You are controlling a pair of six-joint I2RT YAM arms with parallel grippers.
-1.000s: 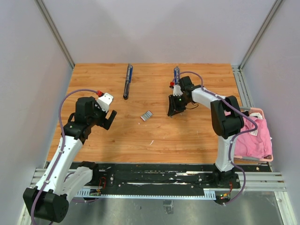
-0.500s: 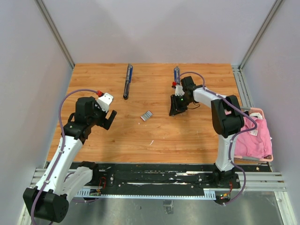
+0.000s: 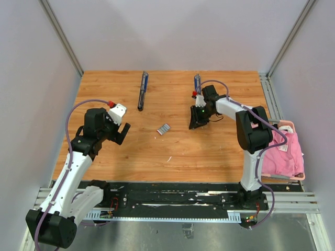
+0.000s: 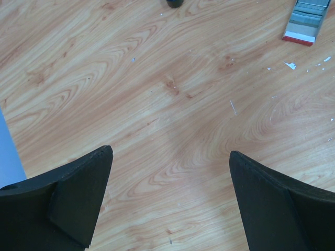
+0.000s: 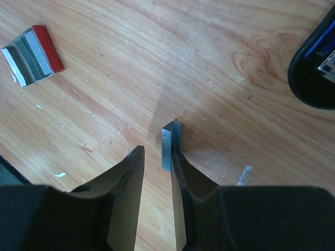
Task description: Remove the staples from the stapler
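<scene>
A short silvery-grey strip of staples (image 5: 167,144) lies on the wooden table, resting against the inner side of one fingertip (image 5: 180,167) of my right gripper (image 5: 156,151). A gap shows between the strip and the other finger, so the jaws stand partly open around it. In the top view, the right gripper (image 3: 196,123) points down just in front of a dark blue stapler (image 3: 197,81), whose end shows in the wrist view (image 5: 314,68). My left gripper (image 4: 171,151) hovers wide open over bare wood at the left (image 3: 121,133).
A small flat box with a red edge (image 3: 164,128) lies between the arms (image 5: 32,55) (image 4: 306,23). A second long dark blue tool (image 3: 142,90) lies at the back. A pink cloth in a basket (image 3: 287,151) sits off the table's right edge.
The right wrist has shifted slightly to the right. The left arm has not moved.
</scene>
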